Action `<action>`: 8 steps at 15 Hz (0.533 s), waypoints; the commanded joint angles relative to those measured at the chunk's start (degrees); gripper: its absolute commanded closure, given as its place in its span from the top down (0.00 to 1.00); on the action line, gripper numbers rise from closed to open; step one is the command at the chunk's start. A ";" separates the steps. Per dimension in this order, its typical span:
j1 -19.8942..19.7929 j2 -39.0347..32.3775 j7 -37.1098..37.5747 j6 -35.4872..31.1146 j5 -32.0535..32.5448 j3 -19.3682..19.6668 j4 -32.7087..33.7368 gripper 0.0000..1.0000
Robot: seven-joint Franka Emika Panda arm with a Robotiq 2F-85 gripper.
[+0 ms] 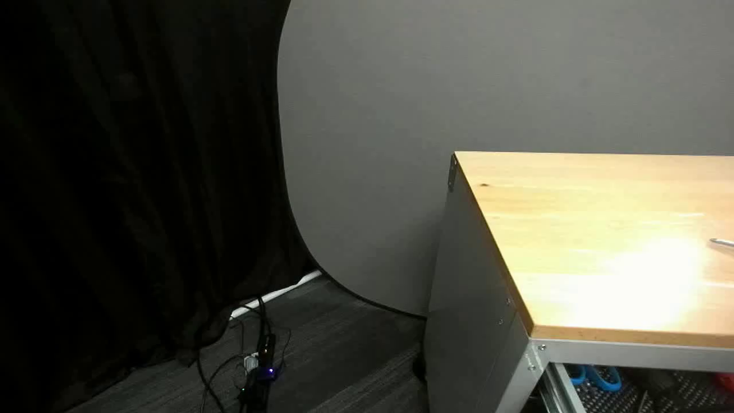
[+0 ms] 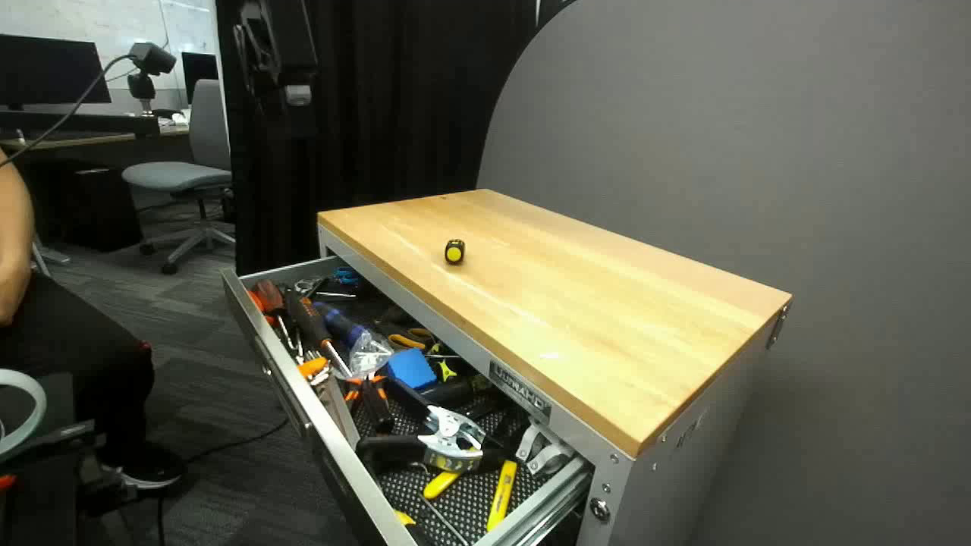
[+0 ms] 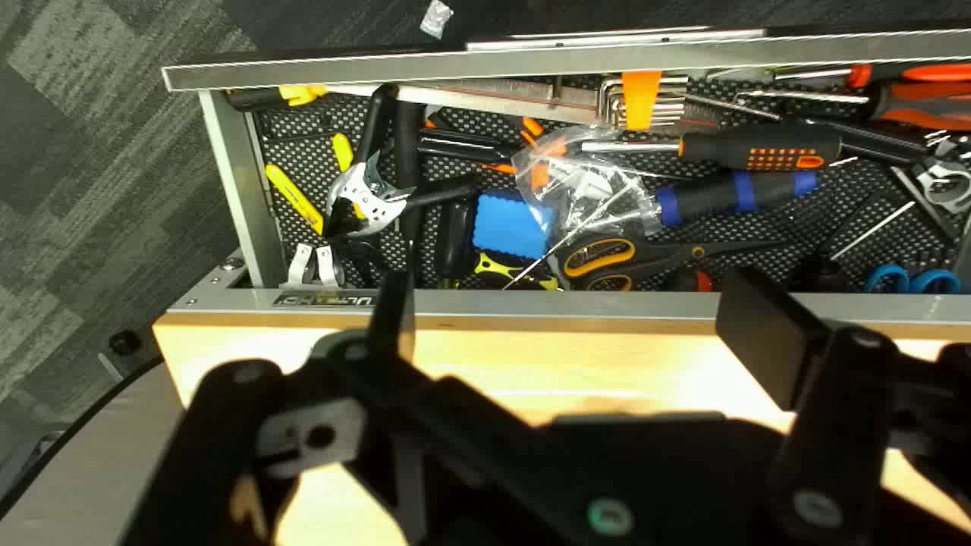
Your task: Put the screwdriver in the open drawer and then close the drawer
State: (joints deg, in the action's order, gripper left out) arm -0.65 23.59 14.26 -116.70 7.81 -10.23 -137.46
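The screwdriver [image 2: 454,252] lies on the light wooden top; in an exterior view I see its black and yellow handle end. Its slim metal tip [image 1: 721,242] shows at the right edge in an exterior view. In the wrist view it does not show. The drawer [image 2: 315,402] is pulled open below the top, with a pale metal rim and dark front. In the wrist view the drawer rim [image 3: 455,68] runs along the top. My gripper [image 3: 576,315] is open, with nothing between its fingers, over the wooden top near its drawer-side edge.
The drawer holds several tools: a metal spring clamp [image 2: 453,436], a blue block [image 2: 412,368], scissors [image 3: 607,262] and a black-orange screwdriver [image 3: 758,148]. The grey cabinet [image 1: 476,304] carries the wooden top [image 2: 561,296]. A person [image 2: 76,349] sits at the left.
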 commanded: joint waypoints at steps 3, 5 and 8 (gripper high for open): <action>0.96 0.08 0.32 0.17 0.38 0.84 0.85 1.00; 0.96 0.15 0.32 0.17 0.38 0.84 0.93 1.00; 1.61 -4.93 -1.60 -2.54 0.41 0.70 3.54 1.00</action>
State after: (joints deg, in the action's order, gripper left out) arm -0.50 23.50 14.18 -116.72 7.81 -10.16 -136.79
